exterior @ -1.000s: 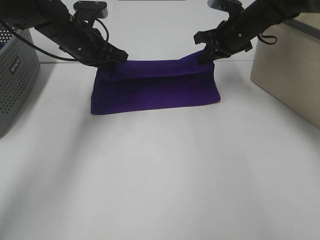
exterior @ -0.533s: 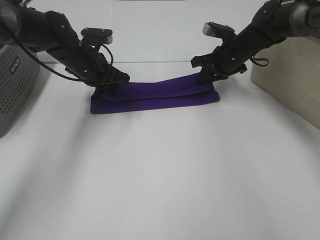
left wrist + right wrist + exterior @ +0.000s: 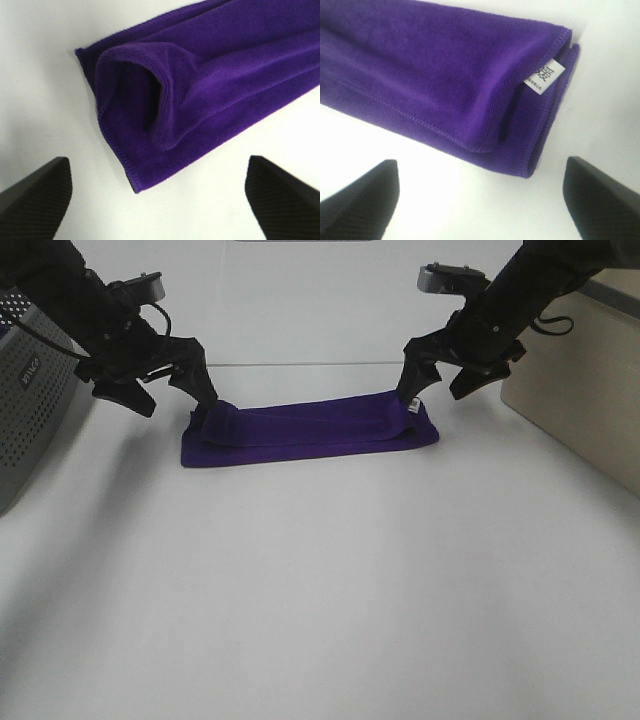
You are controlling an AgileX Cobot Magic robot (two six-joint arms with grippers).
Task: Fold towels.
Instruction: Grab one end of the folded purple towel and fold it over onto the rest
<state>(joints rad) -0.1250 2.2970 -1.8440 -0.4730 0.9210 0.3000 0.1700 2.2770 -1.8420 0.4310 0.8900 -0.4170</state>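
Towel [image 3: 310, 427]: deep purple plush, lying on the white table [image 3: 320, 590] as a long narrow band across the far-middle; layers stacked lengthwise; I see only one.
L end: in my left wrist cam the towel [image 3: 200, 85] top layer is puffed up into an open pocket [image 3: 145, 95]; not flat; lower layer sticks out past it a bit.
R end: in the right wrist cam the towel [image 3: 435, 75] top layer is rucked and set back too; lower layer sticks out well past it; white tag [image 3: 545, 76] shows at the corner, printing too small for me to read.
Left gripper [image 3: 172, 398]: jaws spread wide, holding nothing; hangs just over the L end; in its own cam the left gripper [image 3: 160, 197] has a fingertip each side of the cloth, apart from it.
Right gripper [image 3: 436, 390]: same; jaws wide, empty; just above the R end near the tag; the right gripper [image 3: 480, 197] is clear of the fabric.
Surroundings: grey perforated bin [image 3: 30, 390] far L; beige box [image 3: 575, 370] far R; both well apart from the towel.
Step, my read: lengthwise fold is down, cloth let go; I'd call it approx. mid-task.
Next, my guess: a crosswise fold; needs one end pinched through all layers and carried over to the other end; I'd press the L pocket flat first, else the layers prob. skew.
Risk: plush may slip between layers if I grab the top one only.
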